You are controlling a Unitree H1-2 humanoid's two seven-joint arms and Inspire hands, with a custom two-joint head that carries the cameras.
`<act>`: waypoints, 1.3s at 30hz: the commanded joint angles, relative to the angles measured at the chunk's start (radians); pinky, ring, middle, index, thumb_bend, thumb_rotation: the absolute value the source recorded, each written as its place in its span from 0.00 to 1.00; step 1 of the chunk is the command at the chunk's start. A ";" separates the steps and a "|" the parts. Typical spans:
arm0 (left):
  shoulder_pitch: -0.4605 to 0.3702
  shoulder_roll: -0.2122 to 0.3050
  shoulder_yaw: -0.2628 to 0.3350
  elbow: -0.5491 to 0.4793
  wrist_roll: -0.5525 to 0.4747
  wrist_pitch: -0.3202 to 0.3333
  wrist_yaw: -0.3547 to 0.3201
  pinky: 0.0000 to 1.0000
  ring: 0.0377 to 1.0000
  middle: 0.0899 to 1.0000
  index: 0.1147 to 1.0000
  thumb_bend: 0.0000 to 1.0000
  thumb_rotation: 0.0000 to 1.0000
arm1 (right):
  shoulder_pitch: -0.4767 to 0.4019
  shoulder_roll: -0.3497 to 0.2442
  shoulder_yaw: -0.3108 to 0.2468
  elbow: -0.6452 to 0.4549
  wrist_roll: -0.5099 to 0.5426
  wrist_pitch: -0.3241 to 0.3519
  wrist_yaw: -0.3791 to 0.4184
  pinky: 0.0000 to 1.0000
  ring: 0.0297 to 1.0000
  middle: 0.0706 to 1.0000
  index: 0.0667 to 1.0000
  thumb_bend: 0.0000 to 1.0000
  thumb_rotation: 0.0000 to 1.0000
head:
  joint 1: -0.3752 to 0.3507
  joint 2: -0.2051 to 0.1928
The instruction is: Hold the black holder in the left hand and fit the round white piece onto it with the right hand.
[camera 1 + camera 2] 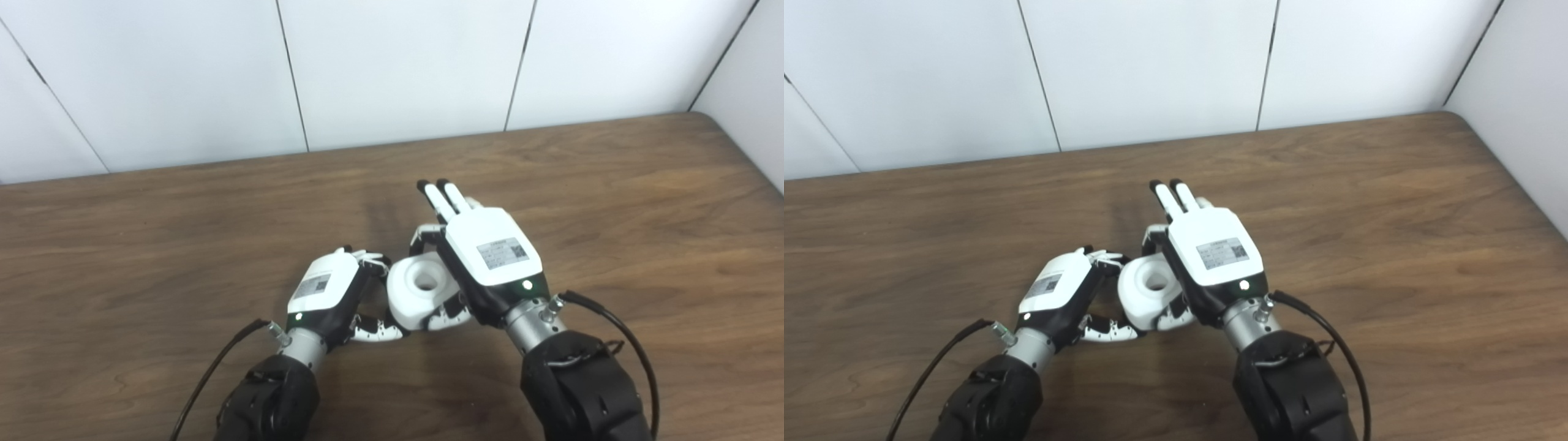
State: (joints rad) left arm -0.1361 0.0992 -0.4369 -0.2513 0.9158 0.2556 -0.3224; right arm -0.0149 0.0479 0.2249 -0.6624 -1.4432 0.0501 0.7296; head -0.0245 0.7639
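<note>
The round white piece, a thick ring with a hole in its top, sits between my two hands just above the table. My right hand is shut on it from the right: thumb and bent fingers pinch its sides while two fingers point straight out toward the wall. My left hand is curled in from the left, its fingers and thumb wrapping against and under the white piece. The black holder is hidden beneath the white piece and inside the left hand's grasp. In the right eye view the white piece looks the same.
The brown wooden table stretches to white wall panels at the back and on the right. Black cables loop from both wrists over the table's near part.
</note>
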 commanded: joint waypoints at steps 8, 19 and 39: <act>-0.029 -0.010 -0.005 -0.023 0.008 -0.019 0.030 0.97 0.89 0.81 0.41 0.52 0.05 | -0.031 0.025 -0.011 -0.046 -0.010 -0.005 0.117 0.77 1.00 1.00 0.84 1.00 0.42 | -0.004 0.003; -0.032 -0.009 -0.004 -0.018 0.006 -0.017 0.026 0.99 0.89 0.81 0.41 0.52 0.05 | -0.037 0.030 -0.017 -0.044 -0.021 -0.008 0.149 0.82 1.00 1.00 0.88 1.00 0.43 | -0.006 -0.001; -0.040 -0.008 -0.003 0.027 -0.010 -0.036 0.051 1.00 0.90 0.81 0.41 0.52 0.05 | -0.204 -0.023 -0.146 -0.241 0.195 0.049 0.413 0.75 1.00 1.00 1.00 1.00 0.60 | -0.027 -0.035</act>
State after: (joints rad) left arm -0.1453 0.0994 -0.4419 -0.2211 0.9045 0.2425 -0.3017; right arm -0.1796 0.0316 0.0934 -0.8604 -1.2797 0.0834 1.1311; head -0.0506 0.7302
